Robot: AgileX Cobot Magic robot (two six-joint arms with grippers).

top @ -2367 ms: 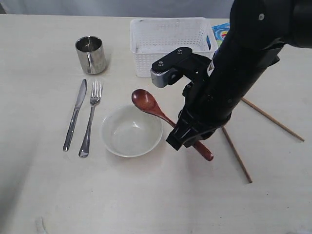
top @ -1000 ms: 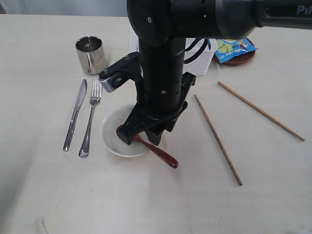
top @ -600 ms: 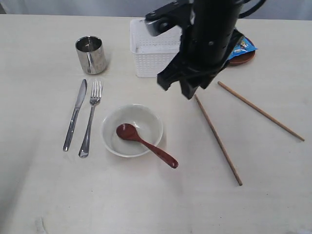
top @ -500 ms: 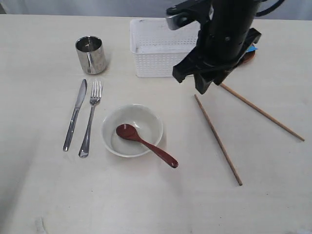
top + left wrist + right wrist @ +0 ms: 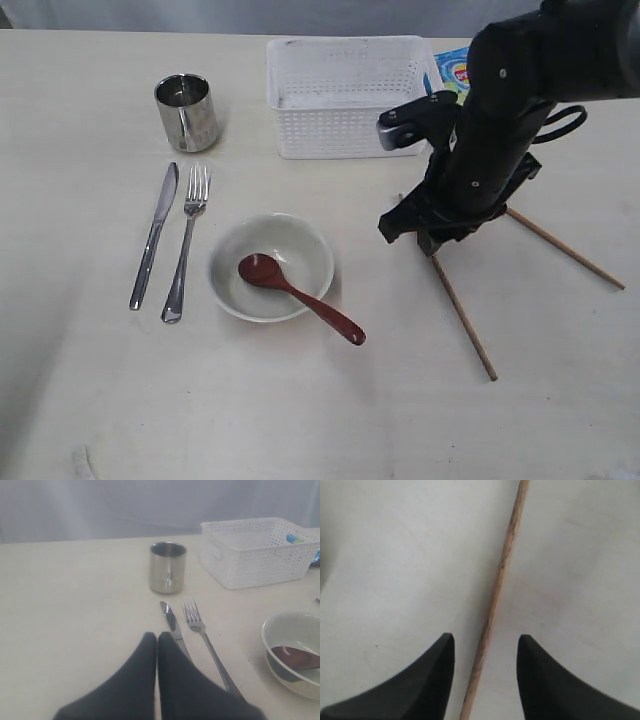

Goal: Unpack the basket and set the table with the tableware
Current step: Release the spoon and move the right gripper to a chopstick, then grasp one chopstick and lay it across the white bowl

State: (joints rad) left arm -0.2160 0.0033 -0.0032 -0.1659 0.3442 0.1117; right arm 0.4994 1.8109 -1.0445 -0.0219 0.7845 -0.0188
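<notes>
With the basket [image 5: 345, 95] at the bowl's [image 5: 270, 267] twelve o'clock seemingly emptied and cup [image 5: 186, 112], knife [image 5: 154, 235] and fork laid on the counter [image 5: 100, 400], spoon in the bowl, the splayed chopsticks [image 5: 465, 320] at three o'clock look unplaced, the right tool [image 5: 485, 640] open astride one, gripping nothing.

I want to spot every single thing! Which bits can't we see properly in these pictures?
Exterior view: the right arm hides the upper parts of the nearer chopstick and the farther chopstick, plus part of the snack bag.
Left wrist view: the picture's edge cuts off the bowl and the spoon, handle included.
Right wrist view: the nearer chopstick runs out of the picture both ways, so neither end shows.
</notes>
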